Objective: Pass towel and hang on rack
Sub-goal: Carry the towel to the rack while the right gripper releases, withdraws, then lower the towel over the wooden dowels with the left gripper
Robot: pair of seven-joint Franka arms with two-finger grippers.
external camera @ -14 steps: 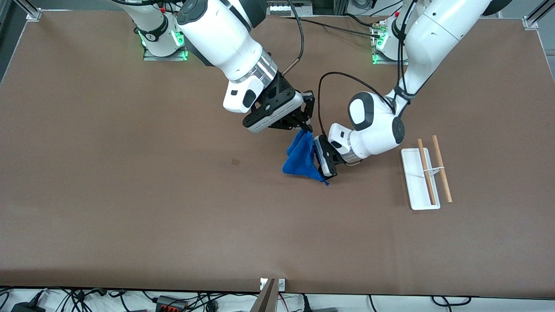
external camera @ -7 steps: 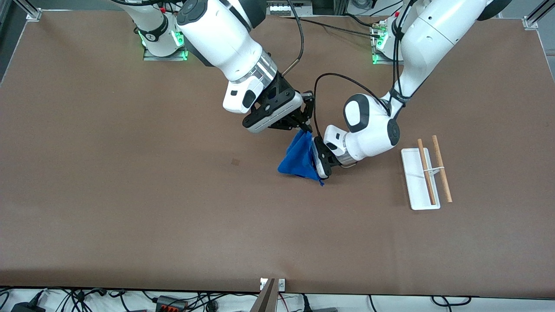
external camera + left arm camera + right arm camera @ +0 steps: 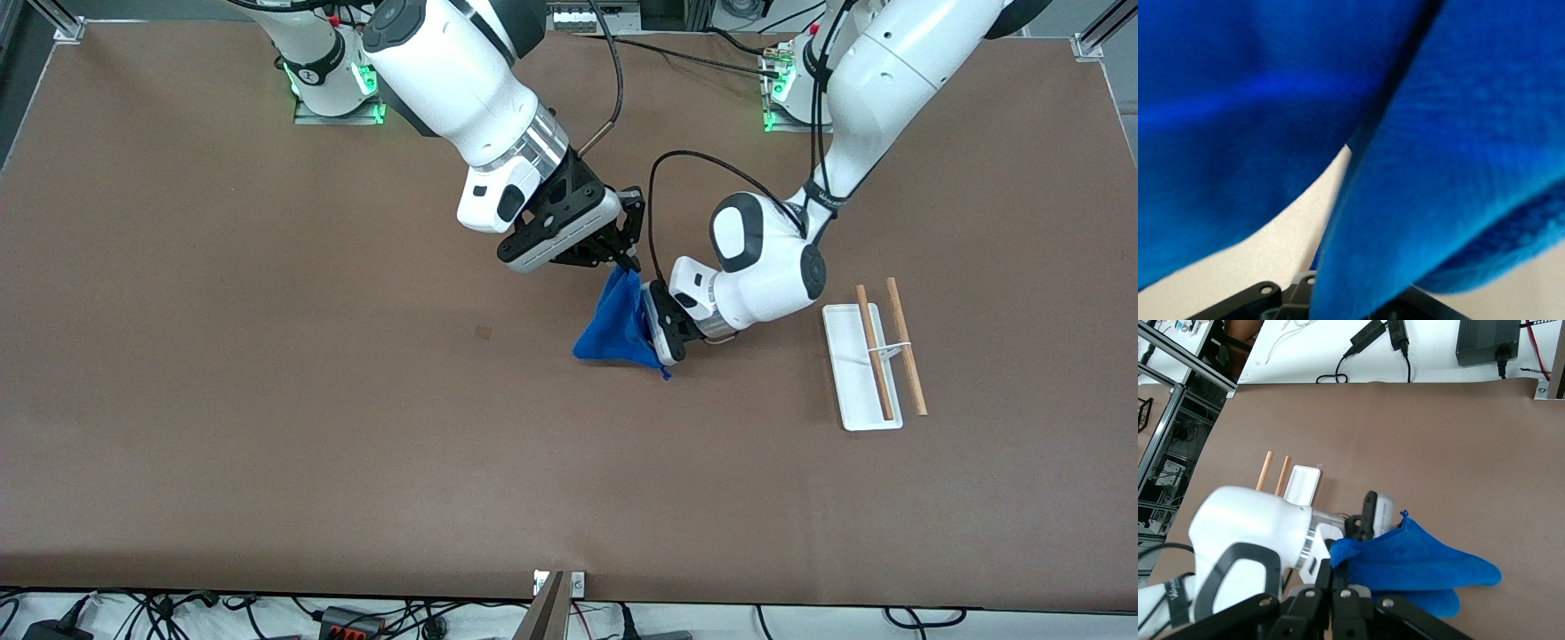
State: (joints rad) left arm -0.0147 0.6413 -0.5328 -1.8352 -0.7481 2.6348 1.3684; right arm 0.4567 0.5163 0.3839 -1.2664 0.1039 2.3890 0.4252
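Found midway through the pass, nothing yet hung. Pinched the top corner of the small royal-blue soft cloth towel [image 3: 612, 331] in the right tool [image 3: 629, 265], closed tight on the fabric, over the middle of the brown bench [image 3: 267, 400]. Draped down from that pinch in a loose triangle, with the short loop tag dangling at the lower corner, toward five o'clock in the front view.

Pressed up against the towel's edge from three o'clock: the left tool [image 3: 656, 331], with blue cloth filling its wrist view almost entirely. Narrow now, though could not tell whether closed on the cloth at all.

Stood bare and untouched at about four o'clock from the towel, toward the left arm's end of the bench and well apart from both tools: the small rack [image 3: 846, 356] with flat white base, thin white upright and two light-brown wooden rods.

Judged as left to do: releasing from the right tool, carrying across to the rack, draping over the rods.
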